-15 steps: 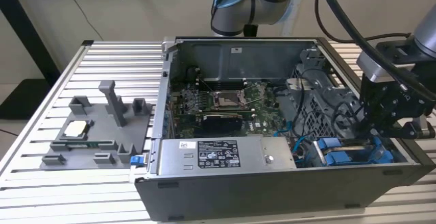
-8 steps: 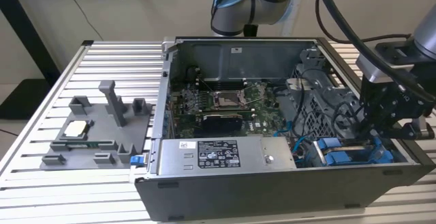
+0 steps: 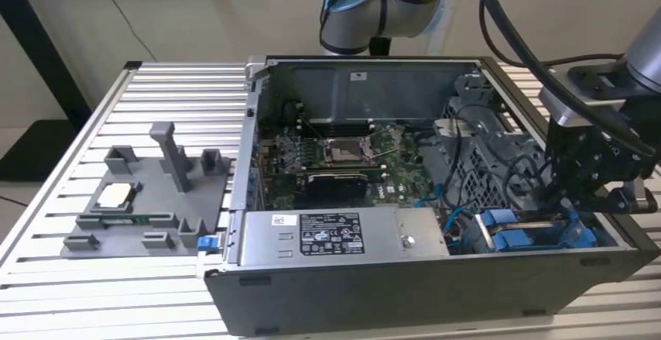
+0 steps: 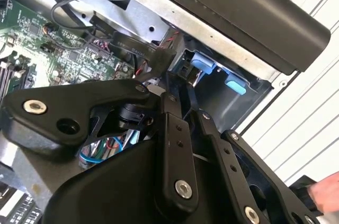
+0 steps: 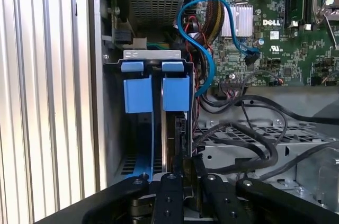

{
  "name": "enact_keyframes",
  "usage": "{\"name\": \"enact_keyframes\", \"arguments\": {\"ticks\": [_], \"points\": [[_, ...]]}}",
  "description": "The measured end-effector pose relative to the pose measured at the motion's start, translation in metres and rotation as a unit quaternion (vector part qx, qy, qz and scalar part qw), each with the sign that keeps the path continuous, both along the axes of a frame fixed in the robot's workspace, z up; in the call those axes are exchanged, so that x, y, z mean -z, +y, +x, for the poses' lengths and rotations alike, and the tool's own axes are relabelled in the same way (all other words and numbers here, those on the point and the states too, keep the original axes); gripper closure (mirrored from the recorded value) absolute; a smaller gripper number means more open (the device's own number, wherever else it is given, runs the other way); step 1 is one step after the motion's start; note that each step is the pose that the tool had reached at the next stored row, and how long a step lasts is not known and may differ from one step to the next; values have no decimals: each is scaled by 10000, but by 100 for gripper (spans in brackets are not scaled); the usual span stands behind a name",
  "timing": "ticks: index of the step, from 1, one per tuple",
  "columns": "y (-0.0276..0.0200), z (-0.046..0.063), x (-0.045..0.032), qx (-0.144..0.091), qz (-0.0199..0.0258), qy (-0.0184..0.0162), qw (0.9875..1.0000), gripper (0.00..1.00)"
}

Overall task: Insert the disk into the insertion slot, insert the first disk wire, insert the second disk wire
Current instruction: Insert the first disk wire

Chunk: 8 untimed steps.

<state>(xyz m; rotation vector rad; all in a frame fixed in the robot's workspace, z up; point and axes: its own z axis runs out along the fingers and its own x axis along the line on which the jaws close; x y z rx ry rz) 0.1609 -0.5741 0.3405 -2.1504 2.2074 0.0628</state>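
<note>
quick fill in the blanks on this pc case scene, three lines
The flat disk stands in a bright ____ plastic carrier.
The boxy silver power supply bears a ____ sticker.
The grey fixture tray lies on the exterior view's ____ of the open grey computer case.
Missing words: blue; black; left.

A black sticker (image 3: 330, 233) with dense white print, too small to read, sits on the silver power supply (image 3: 413, 239). In the first wrist view, short white lettering (image 5: 273, 22) marks the green motherboard (image 5: 288, 49).
</note>
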Motion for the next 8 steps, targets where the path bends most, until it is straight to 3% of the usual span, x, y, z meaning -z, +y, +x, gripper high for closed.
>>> {"name": "enact_keyframes", "arguments": {"ticks": [8], "points": [[0, 0, 22, 0, 8, -4, 10000, 81]]}}
